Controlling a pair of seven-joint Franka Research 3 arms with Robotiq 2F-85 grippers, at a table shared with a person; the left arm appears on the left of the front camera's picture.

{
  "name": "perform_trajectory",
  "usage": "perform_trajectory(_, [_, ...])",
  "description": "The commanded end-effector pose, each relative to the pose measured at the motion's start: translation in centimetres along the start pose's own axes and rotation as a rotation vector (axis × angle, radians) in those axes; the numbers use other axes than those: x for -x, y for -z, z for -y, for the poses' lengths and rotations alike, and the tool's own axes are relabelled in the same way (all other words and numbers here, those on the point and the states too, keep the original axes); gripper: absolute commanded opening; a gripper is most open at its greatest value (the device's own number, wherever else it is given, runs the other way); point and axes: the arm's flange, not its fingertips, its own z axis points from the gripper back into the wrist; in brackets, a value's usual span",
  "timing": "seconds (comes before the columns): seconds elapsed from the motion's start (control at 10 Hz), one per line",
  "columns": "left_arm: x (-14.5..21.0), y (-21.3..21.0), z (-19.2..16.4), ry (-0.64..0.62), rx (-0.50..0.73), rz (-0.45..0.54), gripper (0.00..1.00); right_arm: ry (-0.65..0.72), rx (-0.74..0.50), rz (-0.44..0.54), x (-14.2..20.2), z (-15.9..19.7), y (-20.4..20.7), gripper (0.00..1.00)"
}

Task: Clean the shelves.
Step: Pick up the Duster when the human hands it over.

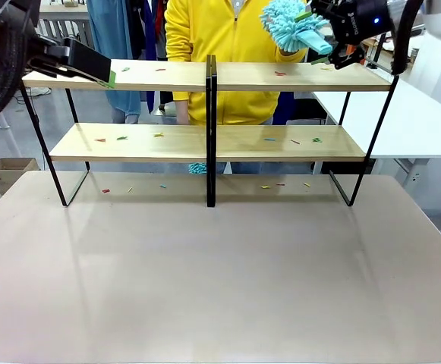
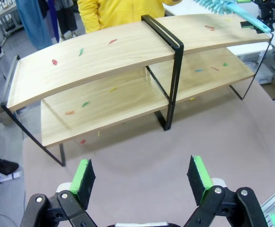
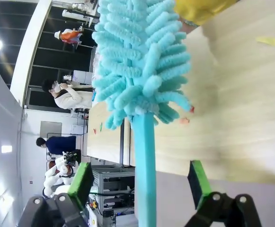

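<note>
The shelves [image 1: 243, 142] [image 2: 104, 61] stand at the table's far side, two light wooden tiers on black frames, with small coloured scraps [image 1: 121, 139] on both boards. My right gripper [image 1: 332, 50] [image 3: 139, 182] hovers over the top board's right end [image 3: 241, 94]. A teal fluffy duster [image 1: 290, 23] [image 3: 137, 61] [image 2: 217, 5] sticks out from it. The duster's handle [image 3: 145, 161] runs between the wide-open fingers without touching the pads. My left gripper [image 1: 108, 74] [image 2: 144, 177] is open and holds nothing. It hangs at the top board's left end.
A person in a yellow top [image 1: 220, 38] stands behind the shelves. More scraps [image 1: 266, 186] lie on the beige table [image 1: 220, 288] under the lower board. A white table [image 1: 421, 121] is at the right, and a cardboard box [image 1: 11, 171] sits on the floor at the left.
</note>
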Motion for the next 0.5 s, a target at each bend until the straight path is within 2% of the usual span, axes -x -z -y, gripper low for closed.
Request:
perform_trajectory(0.0, [0.15,-0.08,-0.04,-0.001,-0.003,0.002,1.00,-0.029,-0.050,-0.002,0.02,0.26,-0.53,1.00])
perform_trajectory(0.1, [0.15,-0.08,-0.04,-0.001,-0.003,0.002,1.00,-0.028,-0.046,-0.003,0.03,0.29,-0.56,1.00])
perform_trajectory(0.2, [0.15,-0.08,-0.04,-0.001,-0.003,0.002,1.00,-0.036,-0.049,-0.003,0.10,0.31,-0.54,0.42])
perform_trajectory(0.3, [0.15,-0.08,-0.04,-0.001,-0.003,0.002,1.00,-0.034,-0.045,-0.003,0.14,0.31,-0.48,0.42])
perform_trajectory(0.4, [0.15,-0.08,-0.04,-0.001,-0.003,0.002,1.00,-0.033,-0.046,-0.001,0.16,0.33,-0.50,0.00])
